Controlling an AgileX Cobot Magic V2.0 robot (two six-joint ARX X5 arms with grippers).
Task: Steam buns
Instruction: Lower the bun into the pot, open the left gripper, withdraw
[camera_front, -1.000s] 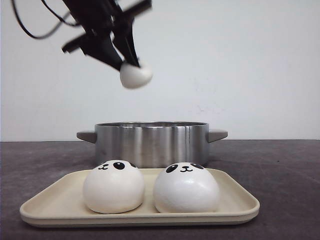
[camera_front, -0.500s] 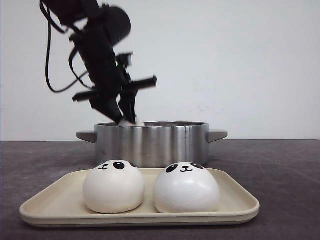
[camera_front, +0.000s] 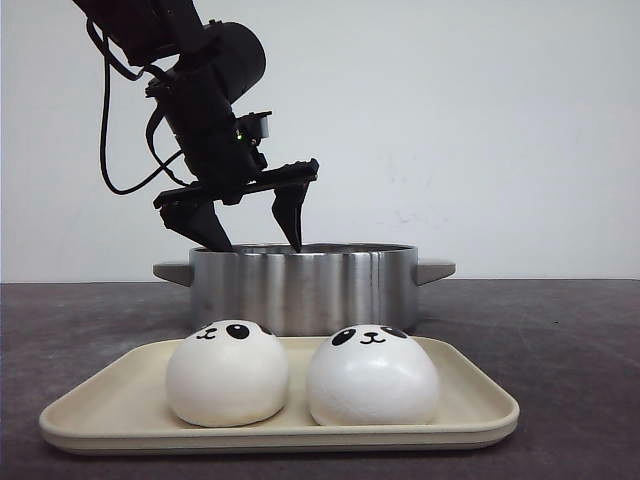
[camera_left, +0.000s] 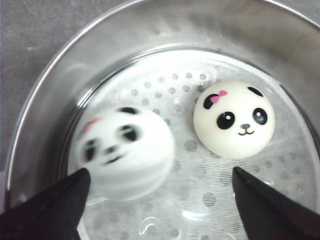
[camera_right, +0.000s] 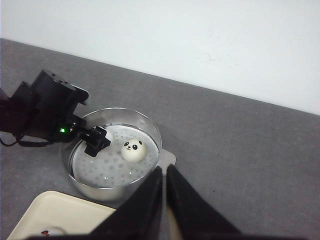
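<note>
Two panda-faced buns lie on the perforated steamer floor inside the steel pot (camera_front: 303, 285). One bun (camera_left: 122, 150) is blurred, and the other bun (camera_left: 234, 119) wears a pink bow. My left gripper (camera_front: 255, 240) hangs open just over the pot's left side, and its fingers (camera_left: 45, 210) stand wide apart with nothing between them. Two more buns, one (camera_front: 228, 372) beside the other (camera_front: 372, 377), sit on the cream tray (camera_front: 480, 410) in front of the pot. My right gripper (camera_right: 164, 170) is shut and empty, high up, off to the pot's front right.
The pot has a stub handle on each side (camera_front: 436, 269). The tray stands close in front of it on the dark grey table (camera_front: 560, 340). A white wall rises behind. The left arm's cables (camera_front: 110, 150) hang at the left.
My left gripper came down from high up with a bun to the pot's rim, then opened. The bun has dropped free into the pot and is still moving.
</note>
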